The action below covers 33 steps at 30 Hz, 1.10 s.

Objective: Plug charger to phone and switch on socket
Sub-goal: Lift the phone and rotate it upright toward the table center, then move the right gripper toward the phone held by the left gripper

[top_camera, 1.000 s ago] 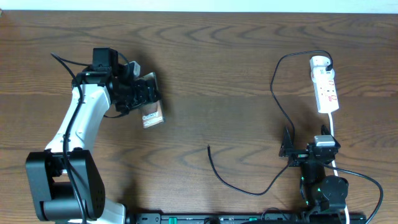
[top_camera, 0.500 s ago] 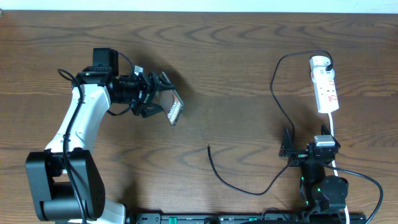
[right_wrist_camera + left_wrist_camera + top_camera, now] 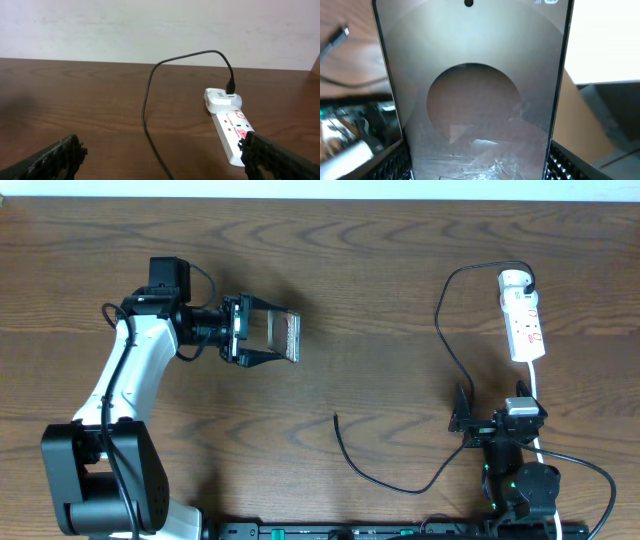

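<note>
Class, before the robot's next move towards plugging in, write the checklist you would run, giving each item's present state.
1. Phone clamped in left pincer: ok.
2. Charger has its tip lying free on the table: ok.
3. Right pincer holding the charger: not ok, open and empty.
4. Charger's far end seated at the socket: ok.
5. Socket switched on: cannot tell.
6. Phone port turned towards the tip: cannot tell.

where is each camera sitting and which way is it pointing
Overhead: above the table, looking straight down; left arm, right arm show.
Left wrist: on the left gripper, facing the gripped phone close up; fingers at lower corners.
Right wrist: on the right gripper, low, facing socket and wall; open fingers show.
Overhead and right wrist share socket and charger.
</note>
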### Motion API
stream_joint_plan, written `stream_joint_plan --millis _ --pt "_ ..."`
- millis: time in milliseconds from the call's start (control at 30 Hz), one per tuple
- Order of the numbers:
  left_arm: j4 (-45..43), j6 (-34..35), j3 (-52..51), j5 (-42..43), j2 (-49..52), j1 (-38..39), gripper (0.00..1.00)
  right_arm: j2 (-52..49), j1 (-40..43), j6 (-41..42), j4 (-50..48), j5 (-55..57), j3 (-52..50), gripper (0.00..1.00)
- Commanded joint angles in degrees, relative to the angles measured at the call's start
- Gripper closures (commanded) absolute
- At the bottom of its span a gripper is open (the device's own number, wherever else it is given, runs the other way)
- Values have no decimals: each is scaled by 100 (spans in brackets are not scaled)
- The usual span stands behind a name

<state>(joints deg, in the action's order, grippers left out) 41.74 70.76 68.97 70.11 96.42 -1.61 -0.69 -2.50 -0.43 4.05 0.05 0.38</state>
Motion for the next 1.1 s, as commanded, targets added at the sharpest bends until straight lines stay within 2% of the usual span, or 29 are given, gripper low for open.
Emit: stream_joint_plan --millis 0,267,933,1067 --pt "-4 785 17 529 -151 2 93 31 -44 61 24 68 -7 1" --pt "-44 1259 17 1093 -151 0 93 31 -44 61 24 68 -7 1" --pt "-50 1246 17 940 -151 2 93 31 -46 70 -28 39 -7 1" --pt "-48 1248 17 647 -151 2 93 31 -46 328 -59 -393 -7 1"
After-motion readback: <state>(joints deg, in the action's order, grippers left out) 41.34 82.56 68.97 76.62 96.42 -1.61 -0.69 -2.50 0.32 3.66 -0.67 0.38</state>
